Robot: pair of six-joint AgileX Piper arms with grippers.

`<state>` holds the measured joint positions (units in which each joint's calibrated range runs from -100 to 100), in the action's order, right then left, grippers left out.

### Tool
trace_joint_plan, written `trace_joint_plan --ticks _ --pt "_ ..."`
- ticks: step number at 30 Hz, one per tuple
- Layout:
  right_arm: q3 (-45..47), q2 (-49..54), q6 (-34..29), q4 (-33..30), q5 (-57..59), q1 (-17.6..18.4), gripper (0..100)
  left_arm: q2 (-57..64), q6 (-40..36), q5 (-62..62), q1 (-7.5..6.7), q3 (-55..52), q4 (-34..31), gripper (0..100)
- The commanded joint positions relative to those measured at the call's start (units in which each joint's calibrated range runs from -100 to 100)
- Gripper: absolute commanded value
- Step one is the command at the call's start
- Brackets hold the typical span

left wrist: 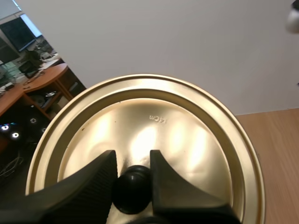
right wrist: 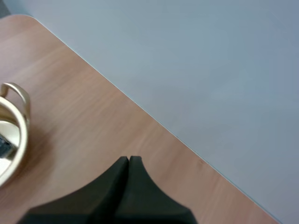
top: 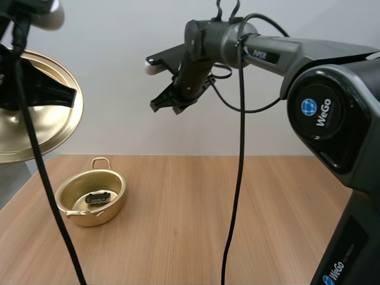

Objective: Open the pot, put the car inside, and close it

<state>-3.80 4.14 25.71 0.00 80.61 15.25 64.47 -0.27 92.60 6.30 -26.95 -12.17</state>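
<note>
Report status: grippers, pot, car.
Left gripper shut on lid by its knob, held high. Right gripper shut, empty, above table. Car in open pot. Nothing blocking pot.

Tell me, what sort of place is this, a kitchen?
Probably a robot test bench, not a kitchen: a wooden table carries a small gold pot with a toy car inside, and the left gripper holds the lid up by its knob.

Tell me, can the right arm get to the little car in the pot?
Probably yes. The pot is open, because the left hand holds the lid up high by its knob, so nothing covers the car. The right hand hangs shut above the table and would need to open and come down.
</note>
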Motion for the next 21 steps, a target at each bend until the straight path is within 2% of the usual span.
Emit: trace_joint_plan --ticks 1,7,16,21 --pt "-0.06 3.18 -0.08 0.7 5.94 -5.05 0 -1.9 0.0 -10.85 0.01 -7.53 1.45 0" --pt "-0.06 15.09 -0.42 1.96 6.53 -9.68 0 -10.56 -0.11 -28.26 0.01 -17.34 4.73 0" --pt "-0.06 36.11 -0.42 1.49 7.15 -10.11 0 -25.5 -2.77 -41.08 0.01 -19.58 4.73 0" --pt "-0.06 43.8 -0.42 0.0 13.55 -10.11 0 -32.06 -4.63 -43.87 0.01 -19.58 4.73 0"
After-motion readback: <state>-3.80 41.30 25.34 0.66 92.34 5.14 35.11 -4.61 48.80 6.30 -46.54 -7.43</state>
